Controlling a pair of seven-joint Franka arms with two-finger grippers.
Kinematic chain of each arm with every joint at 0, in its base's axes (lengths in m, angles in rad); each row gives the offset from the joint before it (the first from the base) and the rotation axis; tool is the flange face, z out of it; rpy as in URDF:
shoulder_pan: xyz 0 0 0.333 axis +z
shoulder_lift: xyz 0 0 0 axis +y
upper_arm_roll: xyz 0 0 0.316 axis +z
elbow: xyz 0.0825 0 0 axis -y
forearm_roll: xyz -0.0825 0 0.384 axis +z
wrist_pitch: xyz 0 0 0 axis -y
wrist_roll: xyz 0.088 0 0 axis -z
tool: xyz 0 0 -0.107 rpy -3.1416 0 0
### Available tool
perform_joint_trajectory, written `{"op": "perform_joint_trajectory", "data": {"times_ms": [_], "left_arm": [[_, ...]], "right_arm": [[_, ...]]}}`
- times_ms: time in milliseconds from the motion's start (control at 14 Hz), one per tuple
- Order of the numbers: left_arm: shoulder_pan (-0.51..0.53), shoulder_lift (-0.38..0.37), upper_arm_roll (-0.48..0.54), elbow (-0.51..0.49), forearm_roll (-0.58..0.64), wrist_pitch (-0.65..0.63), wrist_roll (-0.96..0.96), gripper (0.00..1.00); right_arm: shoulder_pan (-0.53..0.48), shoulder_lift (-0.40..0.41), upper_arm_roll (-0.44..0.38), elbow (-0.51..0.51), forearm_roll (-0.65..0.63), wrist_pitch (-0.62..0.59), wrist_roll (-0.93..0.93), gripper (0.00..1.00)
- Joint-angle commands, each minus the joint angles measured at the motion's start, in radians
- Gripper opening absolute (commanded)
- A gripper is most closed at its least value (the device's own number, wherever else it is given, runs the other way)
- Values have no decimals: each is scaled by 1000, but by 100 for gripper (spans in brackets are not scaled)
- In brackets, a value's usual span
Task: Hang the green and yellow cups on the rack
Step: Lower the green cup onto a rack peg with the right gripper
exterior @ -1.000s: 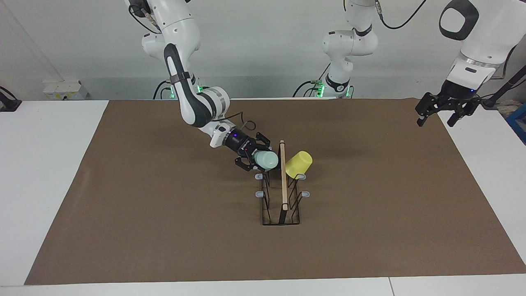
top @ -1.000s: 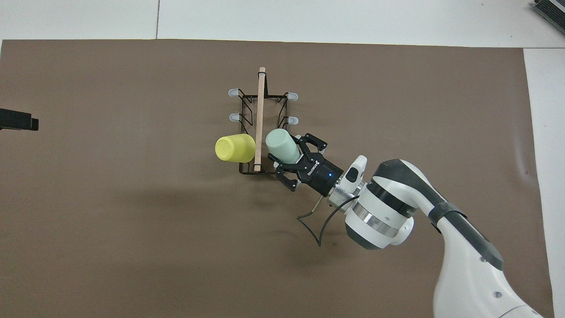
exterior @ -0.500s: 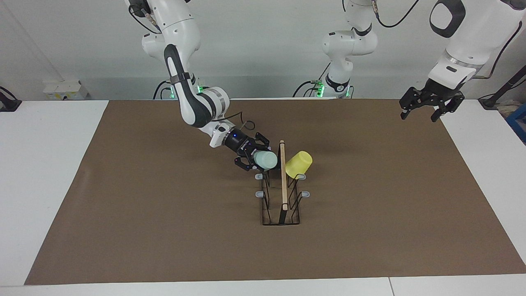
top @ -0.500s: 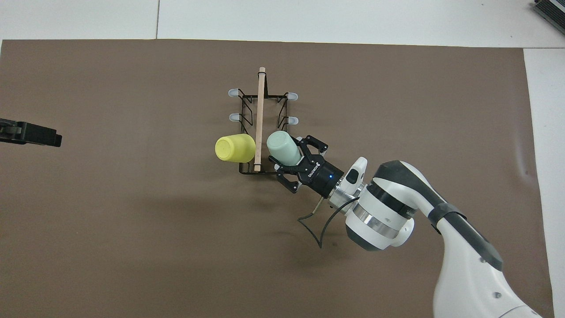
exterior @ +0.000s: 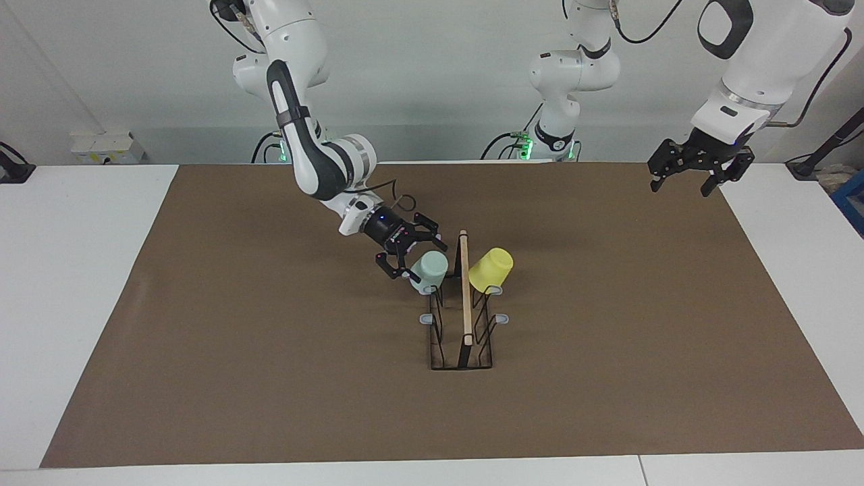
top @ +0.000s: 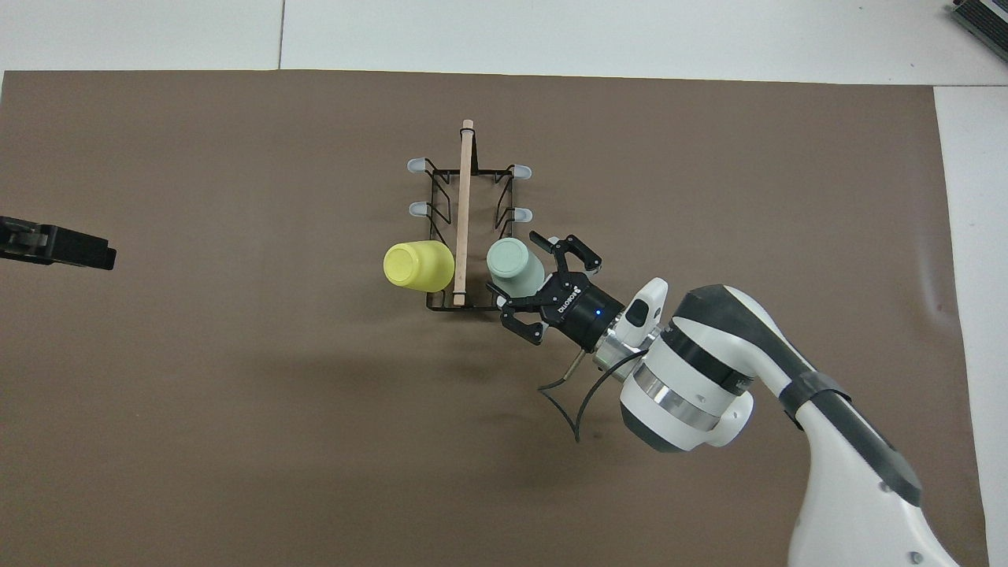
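right gripper [exterior: 413,256]: fingers spread, the green cup still between them; it sits toward the right arm's end of the worktop [exterior: 270,378].
green cup: upside down on a prong at the robot end of the rack [exterior: 462,317], base up, tilted a little toward the wooden bar [exterior: 464,287]. Looks hung and let go.
yellow cup [exterior: 491,269]: upside down on the prong across the bar, same end of the rack, leaning out toward the left arm's end.
key relation: in the overhead view the green cup [top: 515,268] lies at about 10 o'clock from the right gripper [top: 550,291], between its fingertips and along the wrist axis. I can't tell if a finger touches it.
next move, my read: you back out at about 4 o'clock in that view, along the same axis. Any sideways drift risks nudging the cup off its prong.
left gripper [exterior: 688,170]: spread, holding nothing, up over the worktop's corner by its own base, waiting. Well apart from the rack, so the right arm is much the nearer.
task state: both cups look hung; retreat is what's left.
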Motion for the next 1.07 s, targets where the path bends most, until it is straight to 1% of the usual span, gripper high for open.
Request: {"op": "perform_joint_trajectory", "data": {"times_ms": [0, 71, 143, 214, 357, 429, 571, 643, 786, 857, 929, 1000], "left_arm": [[-37, -15, 23, -10, 18, -16, -6, 100], [-60, -15, 38, -10, 16, -13, -9, 100], [-89, -16, 78, -7, 15, -18, -12, 100], [-102, -16, 94, -7, 13, -18, -14, 100], [-96, -22, 94, -10, 13, -19, -15, 100], [-94, -25, 94, -17, 13, -21, -17, 100], [-91, -32, 89, -22, 15, -18, -30, 100], [-84, -32, 86, -20, 15, -13, -43, 100], [-74, -27, 80, -19, 15, -21, -46, 100], [-54, -27, 51, -16, 15, -24, -50, 100], [-38, -25, 26, -16, 19, -24, -50, 100], [-39, -25, 26, -14, 19, -29, -50, 100]], "right_arm": [[1, -50, 46, 46, 28, 134, 57, 100], [2, -58, 62, 77, 16, 206, 97, 100], [1, -68, 77, 101, 2, 264, 114, 100], [-2, -82, 95, 112, -8, 316, 124, 100], [-1, -111, 103, 130, -17, 393, 141, 100], [-2, -130, 108, 138, -43, 435, 141, 100], [-1, -177, 108, 140, -148, 531, 139, 100], [-2, -182, 108, 140, -216, 536, 139, 100], [-17, -179, 106, 152, -392, 532, 138, 100], [-27, -179, 103, 149, -459, 521, 138, 100], [-50, -182, 103, 140, -501, 503, 136, 100], [-63, -188, 102, 126, -535, 481, 136, 100]]}}
